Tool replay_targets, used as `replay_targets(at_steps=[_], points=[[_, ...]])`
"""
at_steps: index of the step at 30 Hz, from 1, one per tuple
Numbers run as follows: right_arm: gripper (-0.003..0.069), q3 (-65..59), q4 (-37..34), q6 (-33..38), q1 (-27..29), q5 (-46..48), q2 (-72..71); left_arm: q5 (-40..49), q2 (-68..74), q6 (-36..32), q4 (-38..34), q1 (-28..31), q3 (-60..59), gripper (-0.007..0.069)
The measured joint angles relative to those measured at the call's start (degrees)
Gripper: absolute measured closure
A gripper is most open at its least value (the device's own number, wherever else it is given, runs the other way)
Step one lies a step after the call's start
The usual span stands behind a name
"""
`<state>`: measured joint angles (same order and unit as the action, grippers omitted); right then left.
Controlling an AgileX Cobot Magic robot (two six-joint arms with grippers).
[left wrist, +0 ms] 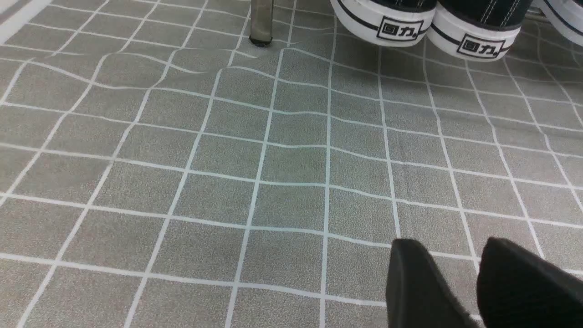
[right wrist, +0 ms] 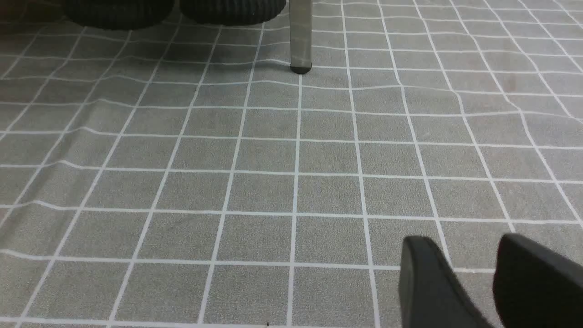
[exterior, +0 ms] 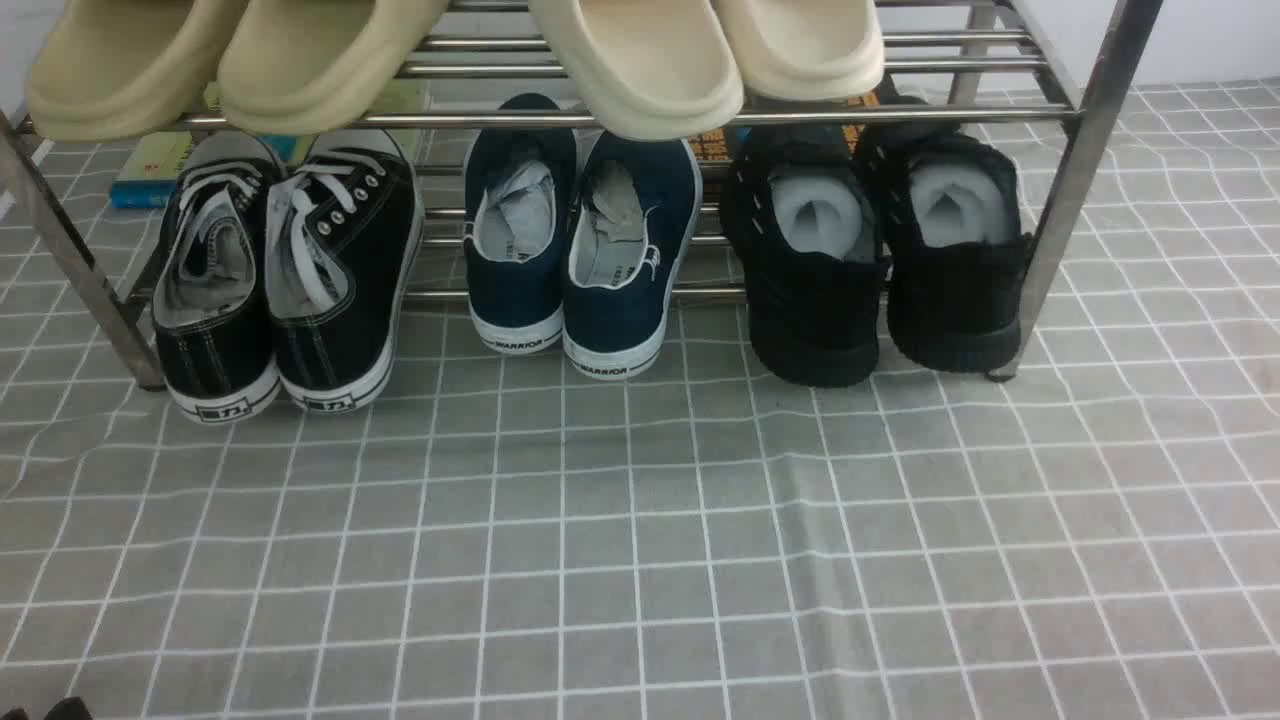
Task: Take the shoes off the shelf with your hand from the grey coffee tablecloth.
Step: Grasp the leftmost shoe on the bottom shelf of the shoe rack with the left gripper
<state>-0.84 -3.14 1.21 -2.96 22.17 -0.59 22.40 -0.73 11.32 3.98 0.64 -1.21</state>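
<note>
The black canvas sneakers (exterior: 285, 270) with white laces and white soles stand heel-out at the left end of the steel shelf's (exterior: 1060, 180) lower tier. Their white heels show far off in the left wrist view (left wrist: 428, 27), beside a shelf leg (left wrist: 261, 23). My left gripper (left wrist: 453, 243) is open and empty, low over the grey grid tablecloth (exterior: 640, 560), well short of the sneakers. My right gripper (right wrist: 464, 240) is open and empty over the cloth (right wrist: 255, 182), short of the right shelf leg (right wrist: 300, 36). Only the tip of my left gripper shows in the front view, at the bottom left corner.
A navy slip-on pair (exterior: 580, 250) sits mid-shelf and an all-black knit pair (exterior: 880, 250) at the right, also in the right wrist view (right wrist: 118, 11). Beige slippers (exterior: 640, 60) fill the upper tier. A book (exterior: 150, 170) lies behind the rack.
</note>
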Motion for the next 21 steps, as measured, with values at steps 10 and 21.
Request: replay_targets(at_steps=[10,21], points=[[0.042,0.0,0.0,0.0,0.0,0.0,0.0,-1.08,0.0,12.95,-17.81,0.0,-0.24,0.0384],[0.042,0.0,0.0,0.0,0.0,0.0,0.0,-4.66,0.0,23.59,-31.53,0.0,-0.37,0.0384]])
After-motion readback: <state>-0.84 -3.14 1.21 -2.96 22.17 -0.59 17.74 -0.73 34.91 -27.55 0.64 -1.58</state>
